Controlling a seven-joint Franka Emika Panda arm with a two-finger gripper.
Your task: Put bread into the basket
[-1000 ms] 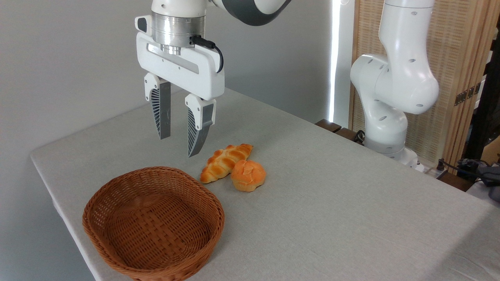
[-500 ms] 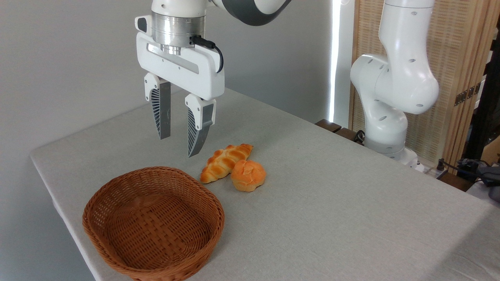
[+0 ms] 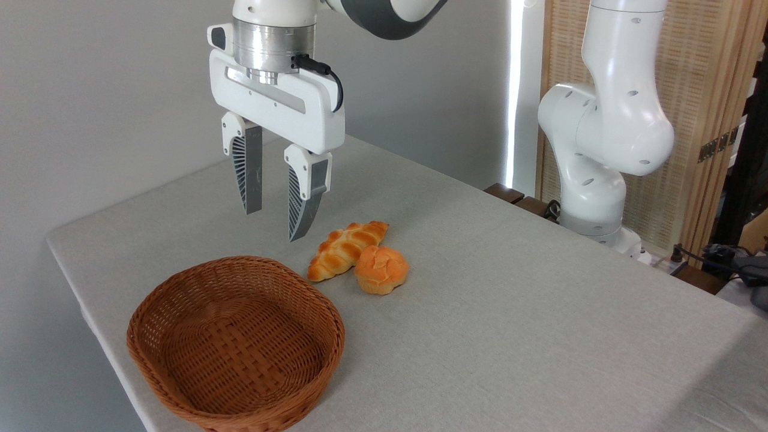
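1. Fixed camera view. Grey cloth-covered table (image 3: 510,336) against plain grey wall; slatted wooden screen (image 3: 708,90) at right rear.
2. White arm base (image 3: 606,138) mounted beyond far right table edge; arm reaching overhead out of frame and coming down at upper left.
3. Gripper (image 3: 275,225) pointing straight down, suspended above table, clear of everything. Ribbed grey fingers (image 3: 248,174) spread apart with open gap between, holding nothing.
4. Bread (image 3: 381,269): small round orange bun, cracked top, resting on table near centre, to right of and below gripper tips in picture.
5. Braided loaf (image 3: 345,248): longer, golden, lying diagonally just behind-left of bun, touching it or very nearly so; cannot tell which.
6. Basket (image 3: 180,300): oval reddish-brown wicker, braided rim, at front left near table edge; interior bare. Near both breads, not touching either.
7. Cables and dark equipment (image 3: 735,264) visible at far right off table.
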